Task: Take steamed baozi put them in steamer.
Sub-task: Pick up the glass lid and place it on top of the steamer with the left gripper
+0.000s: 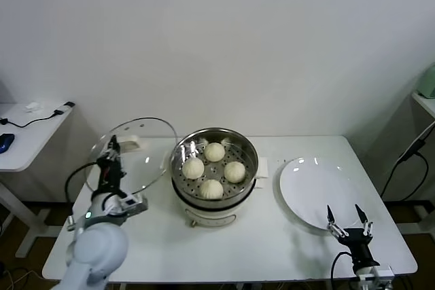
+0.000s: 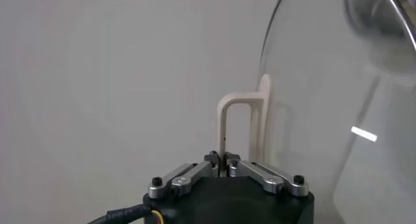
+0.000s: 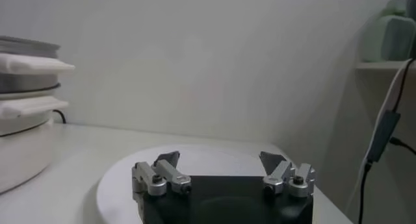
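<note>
Counter (image 1: 285, 242), white and rectangular, carries everything we describe, with a pale wall behind it. Next in size we note the steamer (image 1: 215, 203), a shiny steel pot on a cream-white base, standing near the middle of the counter; in the right wrist view its side and white handles appear at the edge (image 3: 26, 95). To the robot's left of the steamer we see the round glass lid (image 1: 146, 147), held off the counter and tilted, its rim near the pot's rim; the left wrist view shows the clear dome (image 2: 338, 115) and its cream handle (image 2: 244, 124). On the robot's right lies the flat white plate (image 1: 312, 191), bare of buns, also visible from the right wrist (image 3: 195, 160). Inside the steamer, on the perforated tray, we count four steamed baozi (image 1: 214, 152), cream-white and round, arranged in a diamond and lying slightly apart from one another. The left gripper (image 1: 111, 154) is clamped on the lid's handle; from its own wrist we see its fingertips pinched together at the handle's base (image 2: 222, 159). The right gripper (image 1: 348, 219) hangs at the near edge of the plate, jaws spread wide and holding nothing (image 3: 221, 163).
</note>
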